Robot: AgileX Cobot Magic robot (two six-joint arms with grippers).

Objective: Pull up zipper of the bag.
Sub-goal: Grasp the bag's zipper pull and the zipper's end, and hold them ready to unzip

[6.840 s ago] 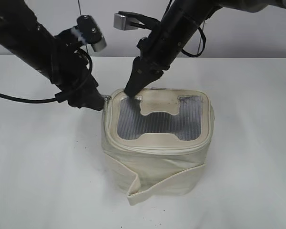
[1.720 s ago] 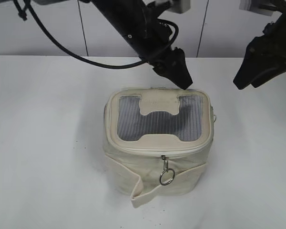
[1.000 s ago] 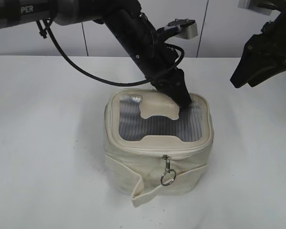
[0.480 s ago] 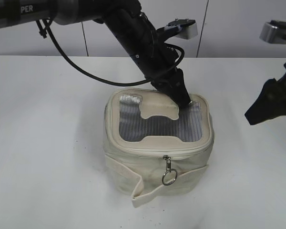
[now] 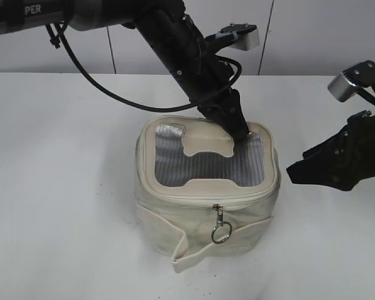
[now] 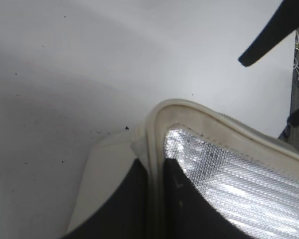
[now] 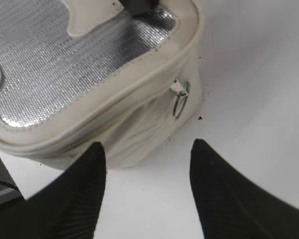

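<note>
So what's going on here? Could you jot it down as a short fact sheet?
Object: cream bag on a white table
Top: grey mesh panel
Zip pulls: one ring pull hangs at the front, another on the side
Left gripper: pinching the bag's top rim
Right gripper: open, beside the bag, not touching

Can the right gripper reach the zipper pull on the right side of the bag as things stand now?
Probably yes. The right gripper is open and apart from the bag. That zipper pull hangs on the wall facing it, and nothing lies between them.
</note>
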